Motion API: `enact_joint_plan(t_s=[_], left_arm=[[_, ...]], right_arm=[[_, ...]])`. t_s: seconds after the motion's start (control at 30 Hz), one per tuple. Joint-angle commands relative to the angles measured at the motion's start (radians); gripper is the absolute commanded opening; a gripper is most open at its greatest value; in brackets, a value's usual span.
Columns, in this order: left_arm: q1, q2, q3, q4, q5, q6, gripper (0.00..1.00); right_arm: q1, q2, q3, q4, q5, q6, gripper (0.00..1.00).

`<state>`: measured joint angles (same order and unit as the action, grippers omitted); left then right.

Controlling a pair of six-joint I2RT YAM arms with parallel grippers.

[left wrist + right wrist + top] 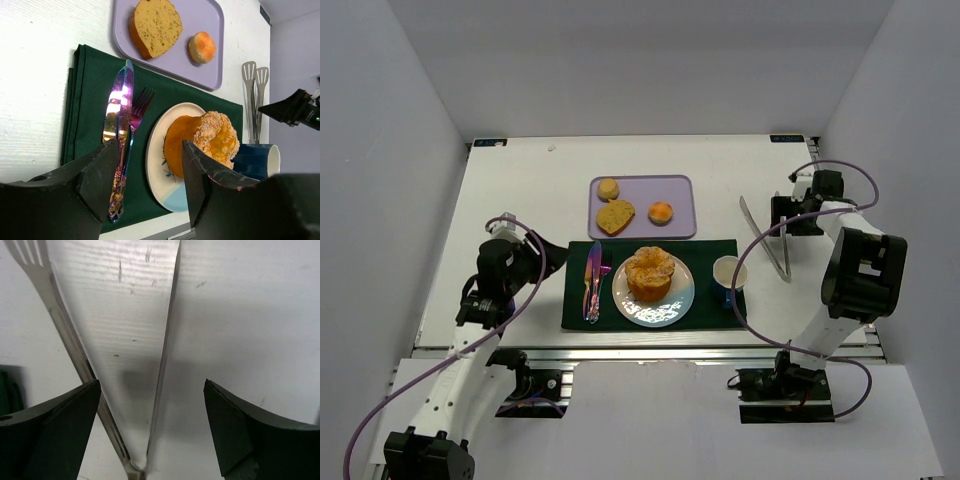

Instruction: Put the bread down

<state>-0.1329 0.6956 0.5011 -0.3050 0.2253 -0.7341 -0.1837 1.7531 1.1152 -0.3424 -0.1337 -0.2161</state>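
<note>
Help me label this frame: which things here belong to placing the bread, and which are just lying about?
Job: bread, plate under it, probably the tongs below the open right fingers.
Lying about: tray, slice, small orange bun, small pale bun, knife, fork, cup, green cloth.

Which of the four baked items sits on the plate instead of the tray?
The large swirled golden bun, biggest of all, on the white plate. The flat slice, the pale bun and the orange bun lie on the purple tray.
</note>
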Motion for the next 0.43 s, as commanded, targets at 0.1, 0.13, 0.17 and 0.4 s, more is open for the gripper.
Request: enact_joint_plan(t_s=[0.1,0.13,0.17,0.4], left_arm=[[-0.004,-0.034,0.007,0.003,0.003,-0.008,0.63],[-0.002,-0.034,0.008,0.009,0.003,-0.008,0.63],[-0.004,-0.031,0.007,0.013,0.005,-0.008,0.63],[-0.004,0.002,0.037,0.030,0.014,0.004,0.63]], right_arm=[[-0.008,-0.142,0.141,-0.029,-0.087,-0.117,0.89],[-0.008,-0.142,0.181,-0.026,-0.096,-0.103,0.89],[-0.007,-0.141,0.205,-0.036,-0.106,-0.088,0.89],[0.018,-0.087,0.394,-0.083,-0.266,0.024,0.89]])
